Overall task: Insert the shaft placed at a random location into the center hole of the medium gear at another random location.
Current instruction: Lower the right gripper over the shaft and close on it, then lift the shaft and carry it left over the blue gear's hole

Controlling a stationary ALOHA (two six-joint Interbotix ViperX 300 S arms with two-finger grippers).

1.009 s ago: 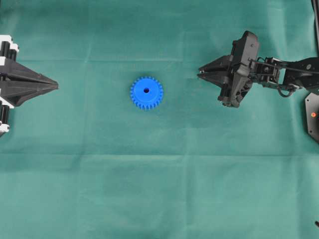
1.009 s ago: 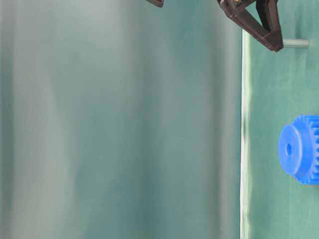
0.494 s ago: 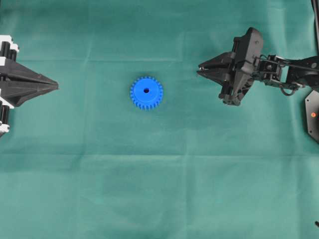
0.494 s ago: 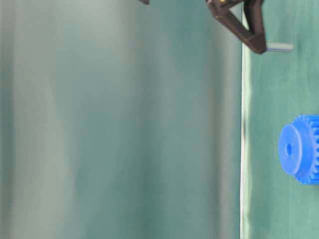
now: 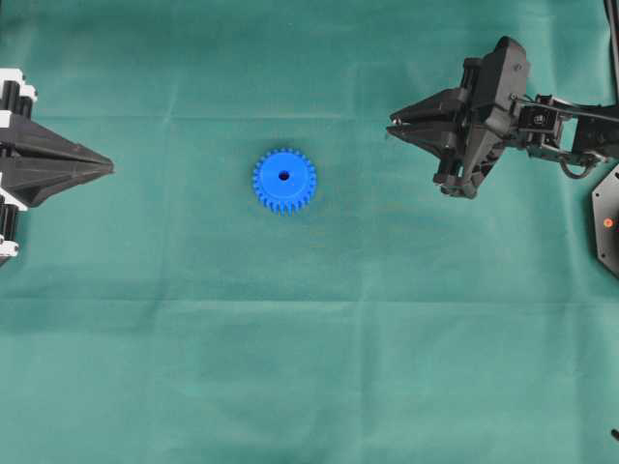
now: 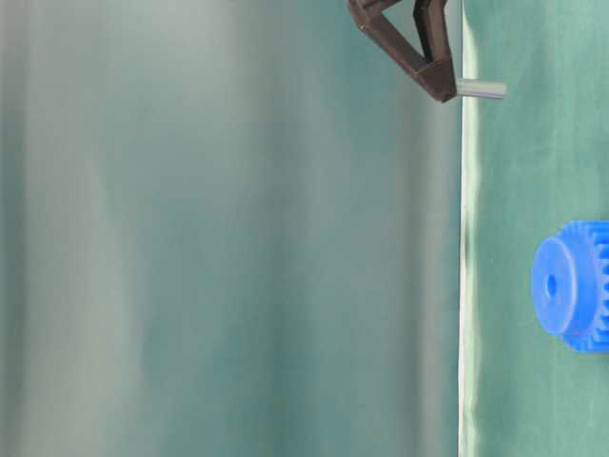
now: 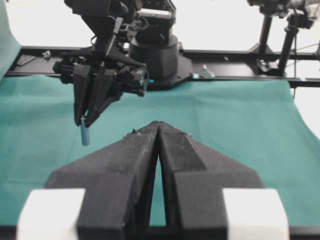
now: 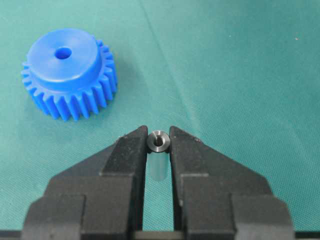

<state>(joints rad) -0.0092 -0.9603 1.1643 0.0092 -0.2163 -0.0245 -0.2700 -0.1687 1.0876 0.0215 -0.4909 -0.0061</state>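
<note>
The blue medium gear (image 5: 284, 180) lies flat on the green cloth, its center hole (image 5: 284, 176) facing up; it also shows in the right wrist view (image 8: 67, 71) and the table-level view (image 6: 571, 286). My right gripper (image 5: 392, 129) is shut on the silver shaft (image 8: 158, 141), held upright at the fingertips, well above the cloth and to the right of the gear. The shaft hangs below the fingertips in the left wrist view (image 7: 84, 133) and in the table-level view (image 6: 481, 89). My left gripper (image 5: 109, 169) is shut and empty at the left edge.
The green cloth (image 5: 309, 338) covers the table. The right arm's base plate (image 5: 607, 227) sits at the right edge. A black frame rail (image 7: 235, 75) runs behind the right arm.
My right gripper has lifted with the shaft and shifted slightly up in the overhead view. The gear and the left gripper have not moved.
</note>
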